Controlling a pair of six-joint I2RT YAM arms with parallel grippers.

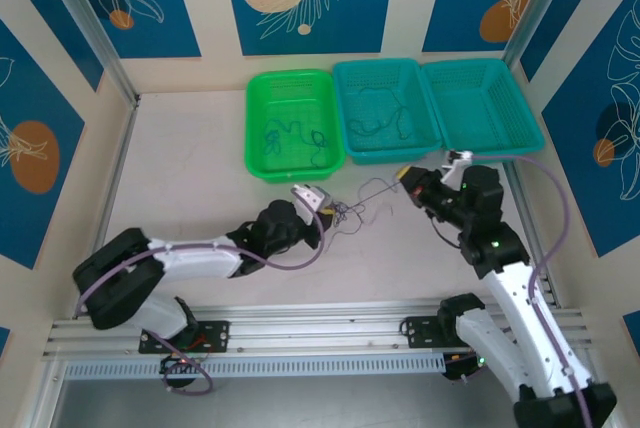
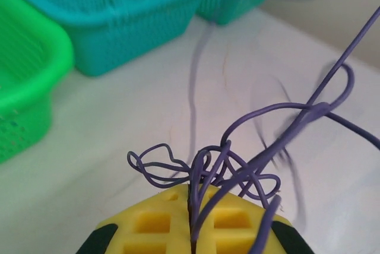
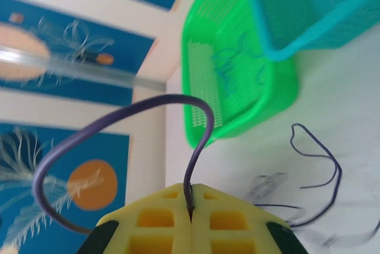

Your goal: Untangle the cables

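1. Pale table (image 1: 200, 178): cables (image 2: 205, 171) tangled at its middle.
2. Left gripper (image 2: 191, 233) pinches the tangle; right gripper (image 3: 191, 215) pinches one strand.
3. Pulling apart could cinch the knot or slip a strand free.

Purple wires (image 2: 313, 110), one bright green basket (image 1: 294, 123), two teal baskets (image 1: 385, 108). Walls (image 1: 340, 8) are deep blue with white leaf outlines and orange circles, table (image 1: 200, 178) pretty much off-white.

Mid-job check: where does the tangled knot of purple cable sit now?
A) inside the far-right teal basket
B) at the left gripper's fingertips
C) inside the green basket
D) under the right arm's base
B: the purple cable knot bunches against the shut left gripper, a strand pinched in it.
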